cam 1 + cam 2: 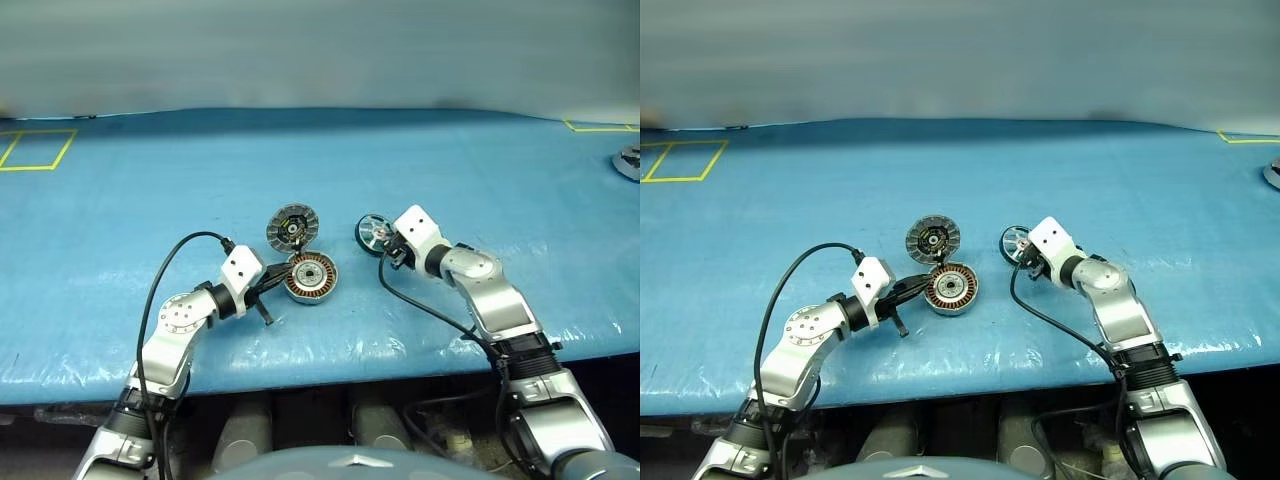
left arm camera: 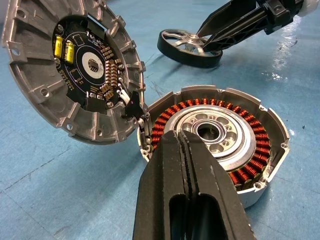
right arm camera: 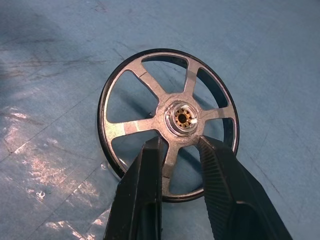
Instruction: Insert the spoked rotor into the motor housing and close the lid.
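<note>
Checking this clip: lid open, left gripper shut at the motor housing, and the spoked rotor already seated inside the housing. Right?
Not quite. The spoked rotor lies on the blue table, apart from the motor housing, with the right gripper straddling a spoke, as the right wrist view shows. The lid is open and the left gripper is shut.

A blue sheet covers the worktop. On it rests the motor housing, its lid tilted open behind. The spoked rotor sits nearby to the right. Yellow tape outlines mark the far left corner; a silvery part lies at the right edge.
</note>
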{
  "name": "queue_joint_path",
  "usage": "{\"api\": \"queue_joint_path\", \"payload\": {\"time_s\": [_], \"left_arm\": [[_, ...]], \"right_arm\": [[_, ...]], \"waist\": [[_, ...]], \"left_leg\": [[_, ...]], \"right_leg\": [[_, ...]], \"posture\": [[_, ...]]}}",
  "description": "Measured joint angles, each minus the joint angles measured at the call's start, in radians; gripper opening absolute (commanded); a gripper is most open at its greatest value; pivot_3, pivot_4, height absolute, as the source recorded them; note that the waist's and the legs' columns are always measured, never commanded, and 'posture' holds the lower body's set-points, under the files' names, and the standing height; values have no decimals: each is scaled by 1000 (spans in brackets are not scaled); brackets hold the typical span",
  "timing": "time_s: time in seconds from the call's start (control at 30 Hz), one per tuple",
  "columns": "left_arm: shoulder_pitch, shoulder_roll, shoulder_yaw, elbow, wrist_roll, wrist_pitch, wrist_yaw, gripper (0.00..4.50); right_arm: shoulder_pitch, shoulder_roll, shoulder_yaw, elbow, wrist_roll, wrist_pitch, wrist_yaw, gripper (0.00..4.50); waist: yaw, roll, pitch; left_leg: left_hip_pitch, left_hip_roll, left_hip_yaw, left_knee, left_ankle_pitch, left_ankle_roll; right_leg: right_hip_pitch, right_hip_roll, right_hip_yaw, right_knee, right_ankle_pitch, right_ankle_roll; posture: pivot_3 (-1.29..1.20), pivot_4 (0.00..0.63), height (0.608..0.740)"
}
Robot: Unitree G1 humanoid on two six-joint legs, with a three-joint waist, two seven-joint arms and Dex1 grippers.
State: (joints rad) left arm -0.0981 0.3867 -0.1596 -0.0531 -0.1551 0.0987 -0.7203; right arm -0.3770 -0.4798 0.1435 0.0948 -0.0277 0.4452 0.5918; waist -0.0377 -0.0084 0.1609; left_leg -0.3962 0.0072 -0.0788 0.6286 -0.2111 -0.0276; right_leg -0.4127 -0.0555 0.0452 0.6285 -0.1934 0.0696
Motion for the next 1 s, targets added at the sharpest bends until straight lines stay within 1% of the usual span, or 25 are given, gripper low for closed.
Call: {"api": "queue_joint_path", "payload": {"time_s": [0.23,0.53,0.9,1.0], "left_arm": [[2,1,0,2,0,0,3,0],[6,8,0,7,0,-2,6,0],[4,9,0,7,0,-2,1,0],[4,9,0,7,1,-2,1,0]], "right_arm": [[-38,23,-25,94,38,-25,23,1336],[-33,28,-22,114,37,-74,39,1336],[-42,38,8,138,-15,-121,26,1336],[-42,37,24,152,-48,-167,17,1336]], "waist": [[-3,-1,-1],[-7,-1,-1],[-18,-3,-2],[-21,-4,-3]], "left_leg": [[2,1,1,0,0,0],[3,1,1,0,0,0],[3,1,1,0,0,0],[3,1,1,0,0,0]], "right_leg": [[2,0,0,0,0,0],[2,0,0,0,0,0],[2,1,0,0,0,0],[2,0,0,0,0,0]], "posture": [[0,150,740],[0,150,740],[0,150,740],[0,150,740]]}}
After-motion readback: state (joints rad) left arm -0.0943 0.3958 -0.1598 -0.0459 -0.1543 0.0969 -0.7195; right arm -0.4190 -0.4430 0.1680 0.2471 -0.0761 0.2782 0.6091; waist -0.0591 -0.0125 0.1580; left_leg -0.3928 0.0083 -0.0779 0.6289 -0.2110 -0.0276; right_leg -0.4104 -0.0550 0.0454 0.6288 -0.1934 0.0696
